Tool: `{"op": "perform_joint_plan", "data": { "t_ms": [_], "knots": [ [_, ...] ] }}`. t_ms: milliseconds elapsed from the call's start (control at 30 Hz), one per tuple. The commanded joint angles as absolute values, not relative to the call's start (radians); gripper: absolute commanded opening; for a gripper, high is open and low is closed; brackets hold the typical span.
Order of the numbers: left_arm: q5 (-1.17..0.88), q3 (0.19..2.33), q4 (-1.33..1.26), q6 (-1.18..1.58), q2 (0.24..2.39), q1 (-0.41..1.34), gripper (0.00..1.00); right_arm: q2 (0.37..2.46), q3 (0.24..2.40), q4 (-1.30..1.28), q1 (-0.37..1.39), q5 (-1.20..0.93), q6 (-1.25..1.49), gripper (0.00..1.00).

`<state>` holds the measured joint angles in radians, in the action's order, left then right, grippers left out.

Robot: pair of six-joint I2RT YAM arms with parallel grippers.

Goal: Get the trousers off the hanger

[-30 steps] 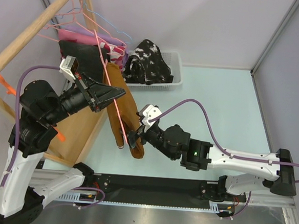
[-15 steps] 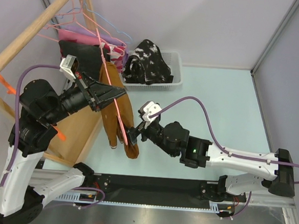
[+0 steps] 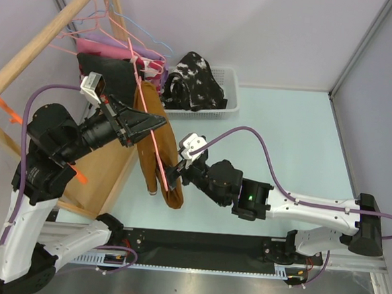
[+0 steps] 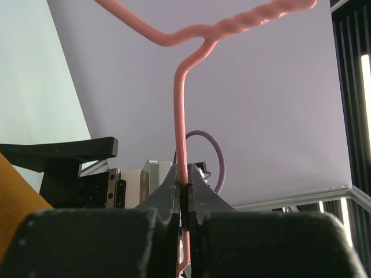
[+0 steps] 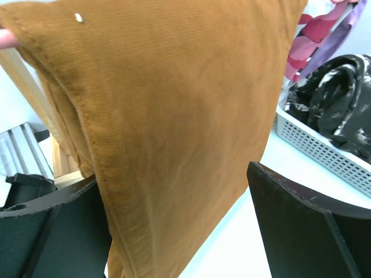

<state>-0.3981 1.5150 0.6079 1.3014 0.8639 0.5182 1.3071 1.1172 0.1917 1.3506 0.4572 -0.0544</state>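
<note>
Overhead camera looks down; close right-wrist camera shares the rust-brown trousers point(image 3: 173, 198) point(image 5: 174, 116).

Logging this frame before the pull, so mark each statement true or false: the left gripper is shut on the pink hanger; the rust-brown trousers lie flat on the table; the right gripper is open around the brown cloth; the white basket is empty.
1. The left gripper is shut on the pink hanger. True.
2. The rust-brown trousers lie flat on the table. False: they hang draped over the pink hanger.
3. The right gripper is open, with the brown cloth between its fingers. True.
4. The white basket is empty. False: it holds the black-and-white trousers.
</note>
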Motion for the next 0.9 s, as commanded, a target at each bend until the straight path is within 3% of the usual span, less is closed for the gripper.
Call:
{"op": "perform_joint_plan", "data": {
  "t_ms": [0,433,633,867],
  "knots": [
    [-0.422,1.591,0.416,1.275,0.842,0.532,0.00,1.295,1.167,0.225,1.344,0.521,-0.086,0.90],
    [-0.425,1.588,0.419,1.275,0.841,0.537,0.01,1.304,1.244,0.206,1.332,0.563,-0.152,0.89],
    [-0.428,1.594,0.419,1.270,0.839,0.541,0.01,1.328,1.264,0.212,1.333,0.673,-0.190,0.80],
    [-0.436,1.591,0.417,1.272,0.842,0.548,0.00,1.335,1.249,0.247,1.335,0.707,-0.222,0.78]
  ]
}}
